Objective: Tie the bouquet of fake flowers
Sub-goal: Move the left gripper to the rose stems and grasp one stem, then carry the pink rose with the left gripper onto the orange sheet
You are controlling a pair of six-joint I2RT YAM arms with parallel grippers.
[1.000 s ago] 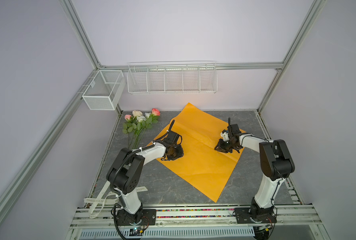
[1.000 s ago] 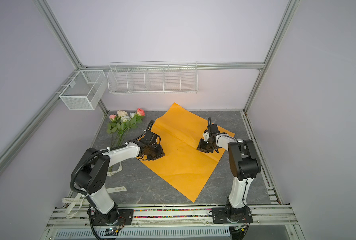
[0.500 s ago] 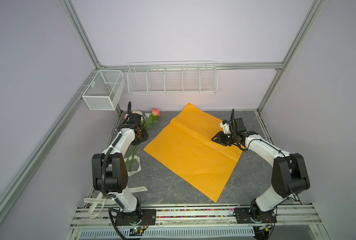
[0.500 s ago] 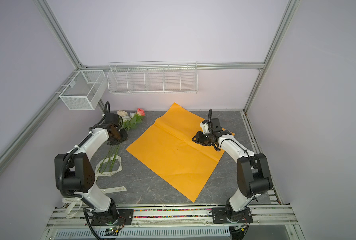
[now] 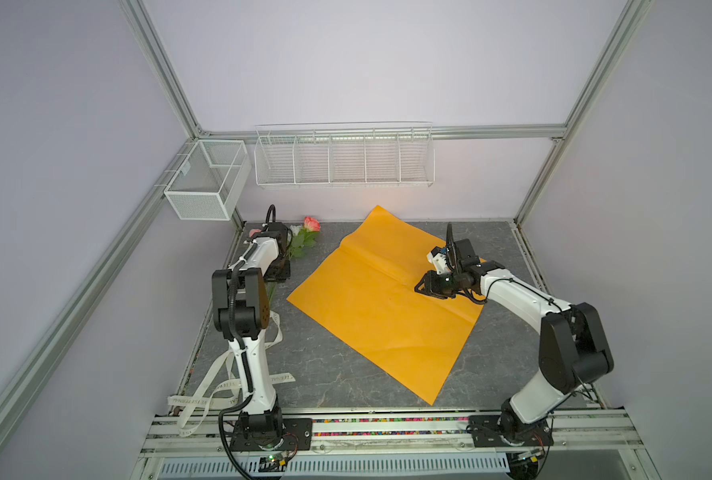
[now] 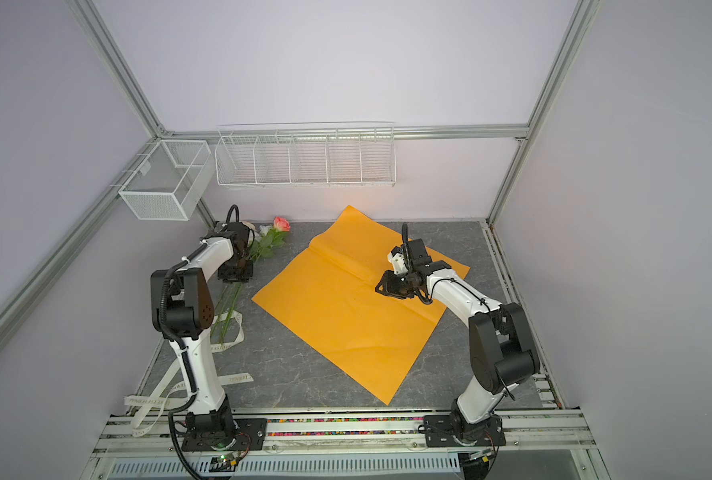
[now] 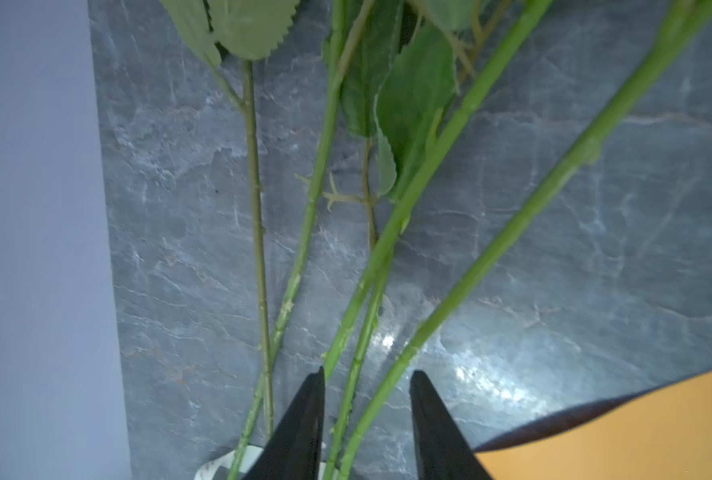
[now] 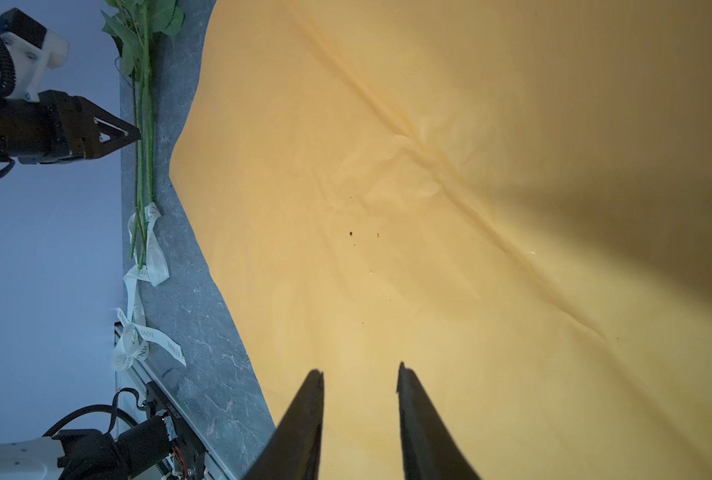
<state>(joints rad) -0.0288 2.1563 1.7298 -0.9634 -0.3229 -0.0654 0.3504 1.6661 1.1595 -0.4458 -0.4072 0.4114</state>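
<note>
The bouquet (image 5: 303,242) lies flat on the grey table (image 5: 325,374) in its far left corner, loose and unwrapped, with a pink rose (image 6: 280,223) close to the back wall and the stems (image 6: 230,305) running toward the front edge. It sits just beside the left corner of the orange paper (image 5: 379,316) but not on it. The left gripper (image 7: 369,374) hangs over the stems below the leaves; its jaws stand apart, released, with two stems passing through the gap and the rest lying outside it. Whether either finger touches a stem cannot be told. The stem ends rest across a loop of cream ribbon (image 6: 226,332), which trails along the left side and off the front left corner of the table. The paper is spread open with one corner toward the back wall and a long crease across it. The right gripper (image 8: 359,370) is low over the right half of the paper, near that crease, pointing toward the left arm. Its jaws are parted too and hold nothing; the tips do not touch the sheet
</note>
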